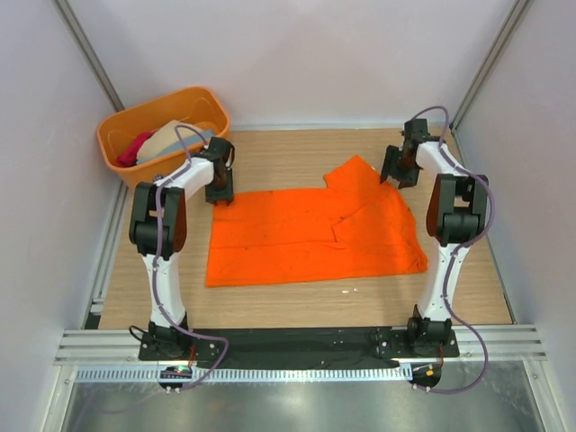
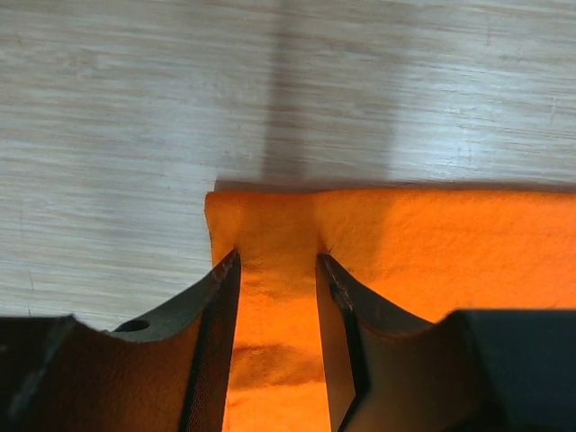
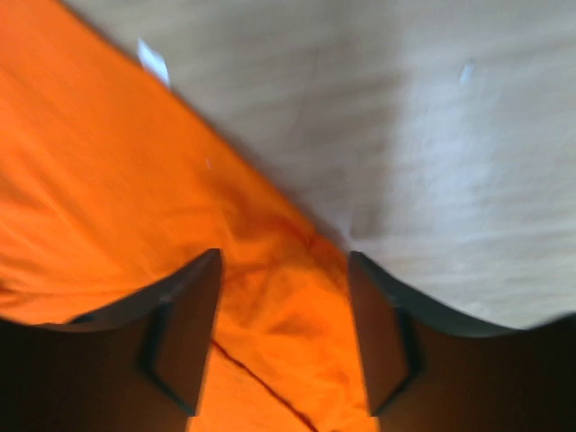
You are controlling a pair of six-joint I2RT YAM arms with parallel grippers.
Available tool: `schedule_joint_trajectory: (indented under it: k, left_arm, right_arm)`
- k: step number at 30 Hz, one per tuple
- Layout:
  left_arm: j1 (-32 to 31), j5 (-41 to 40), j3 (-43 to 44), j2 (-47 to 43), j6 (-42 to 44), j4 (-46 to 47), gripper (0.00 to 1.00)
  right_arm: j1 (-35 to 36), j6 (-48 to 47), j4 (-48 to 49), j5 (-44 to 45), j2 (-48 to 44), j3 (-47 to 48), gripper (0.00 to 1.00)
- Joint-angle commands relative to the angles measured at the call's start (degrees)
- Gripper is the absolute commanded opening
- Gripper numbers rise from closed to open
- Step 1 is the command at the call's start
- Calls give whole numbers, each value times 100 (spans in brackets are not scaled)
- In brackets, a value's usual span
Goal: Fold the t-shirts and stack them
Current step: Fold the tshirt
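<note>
Pale walls close in a wooden surface (image 1: 288, 148), with a metal rail along the near edge where my two arms are bolted.

My left pincer (image 2: 277, 261) stands about half open. Its two fingertips (image 2: 229, 270) are set down on the far left corner of the orange t-shirt (image 1: 306, 238), with a flat strip of cloth lying between them; nothing is pinched or lifted there. My right pincer (image 3: 284, 256) is spread wider, over the edge of the shirt's far sleeve. That view is blurred, so I cannot tell whether its tips touch the cloth. It holds nothing.

The orange shirt lies spread in the middle of the surface, its length running left to right and one sleeve poking toward the far right. It is mostly flat, with a few creases and a turned-over flap near the right side. Its corner under my left pincer is square and lies neatly on the wood.

Bare wood shows on every side of the shirt: a wide band toward the far wall, a narrower one along the near rail. At the far left corner sits an orange tub (image 1: 123, 130), just beside my left arm. It holds a crimson-pink shirt (image 1: 135, 148), a beige one (image 1: 171, 138) and a grey-blue one (image 1: 203, 137), all bunched together.
</note>
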Motion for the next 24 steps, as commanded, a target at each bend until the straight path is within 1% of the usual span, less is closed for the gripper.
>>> schedule_joint_trajectory:
  k: [1, 3, 4, 7, 9, 11, 13, 14, 16, 17, 18, 19, 21, 24]
  left_arm:
    - [37, -245, -173, -474, -248, 227, 41]
    - [-95, -254, -217, -598, -248, 236, 42]
    - [-147, -254, -217, -651, -257, 227, 42]
    - [-306, -193, -217, -853, -335, 165, 44]
    - [-403, -114, -208, -967, -415, 113, 45]
    - [-481, -70, -208, -1029, -485, 60, 45]
    - [-526, -61, -278, -1178, -503, 16, 45]
    - [-543, -43, -313, -1240, -546, -10, 45]
    - [-535, 27, -454, -1424, -582, -28, 45]
    - [-535, 62, -507, -1494, -608, -45, 45]
    - [-543, 106, -577, -1626, -634, -46, 45]
    - [-535, 106, -630, -1697, -643, -46, 45]
    - [-543, 115, -823, -1829, -687, -46, 45]
    - [-543, 168, -1043, -2040, -705, -54, 45]
  right_arm:
    - [54, 318, 305, 178, -1032, -757, 58]
    - [63, 415, 385, 346, -1444, -936, 55]
    - [55, 416, 359, 790, -1551, -997, 56]
    - [46, 372, 157, 1433, -1789, -876, 58]
    - [46, 389, -158, 1568, -1824, -700, 59]
    - [81, 494, -457, 1428, -1868, -533, 60]
    - [133, 617, -599, 1174, -2008, -680, 59]
    - [177, 731, -669, 807, -2079, -786, 59]
    - [239, 898, -705, 559, -2368, -1269, 55]
    - [256, 1021, -618, 157, -2474, -1462, 53]
    - [257, 1092, -591, 83, -2588, -1655, 50]
    - [257, 1162, -556, 30, -2702, -2049, 49]
    - [257, 1242, -407, -5, -2958, -2429, 49]
    - [248, 1286, -231, 108, -3134, -3271, 50]
